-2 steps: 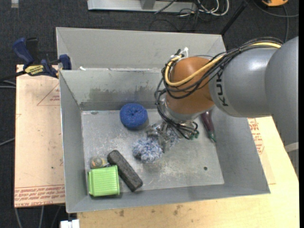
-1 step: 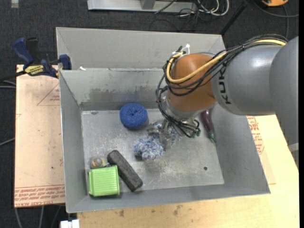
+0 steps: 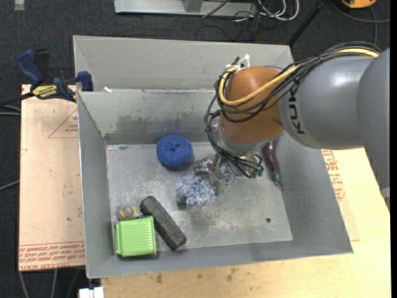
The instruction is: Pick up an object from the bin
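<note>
**Grey metal bin (image 3: 93, 179) from above, arm parked mid-bin**

Dark carpet (image 3: 37, 17) and a tangle of cables (image 3: 273, 2) sit behind the bin. The arm comes in from the right, with its orange wrist cover (image 3: 251, 107) hanging over the middle of the bin floor.

The gripper (image 3: 217, 171) pokes out below that cover, right at the upper right edge of a crumpled blue-and-white cloth (image 3: 195, 192) lying about mid-floor. Honestly no way to make out whether it's clamped or spread, or whether it's actually touching the cloth.

- A round blue scrubby ball (image 3: 174, 151) sits just up and left of the cloth, near the back wall.
- A black bar (image 3: 163, 222) lies at a slant in the front left corner, beside a bright green box (image 3: 135, 236).
- A small roundish thing (image 3: 128, 212) sits just above the box.
- Something dark purple (image 3: 271, 157) peeks out to the right of the gripper.
</note>
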Controlling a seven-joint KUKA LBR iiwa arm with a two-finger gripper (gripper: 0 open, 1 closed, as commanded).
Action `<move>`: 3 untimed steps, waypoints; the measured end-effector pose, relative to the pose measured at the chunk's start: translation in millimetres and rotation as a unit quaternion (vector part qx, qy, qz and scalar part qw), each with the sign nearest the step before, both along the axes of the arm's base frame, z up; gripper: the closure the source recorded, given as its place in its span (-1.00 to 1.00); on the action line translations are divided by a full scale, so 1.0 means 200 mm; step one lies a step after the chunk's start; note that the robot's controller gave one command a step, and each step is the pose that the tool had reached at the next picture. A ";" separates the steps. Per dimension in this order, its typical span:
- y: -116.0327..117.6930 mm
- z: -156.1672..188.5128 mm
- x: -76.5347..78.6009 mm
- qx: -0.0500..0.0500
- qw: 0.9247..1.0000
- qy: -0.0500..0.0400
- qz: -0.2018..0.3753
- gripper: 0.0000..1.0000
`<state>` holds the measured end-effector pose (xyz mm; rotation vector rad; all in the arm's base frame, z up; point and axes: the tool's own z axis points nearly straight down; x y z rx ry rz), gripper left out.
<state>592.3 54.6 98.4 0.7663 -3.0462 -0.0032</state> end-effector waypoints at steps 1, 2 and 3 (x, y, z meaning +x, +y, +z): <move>0.00 0.09 0.00 0.000 1.000 0.001 0.000 1.00; 0.00 0.17 0.00 0.000 1.000 -0.001 0.000 1.00; 0.00 0.23 0.01 0.000 1.000 -0.003 0.000 1.00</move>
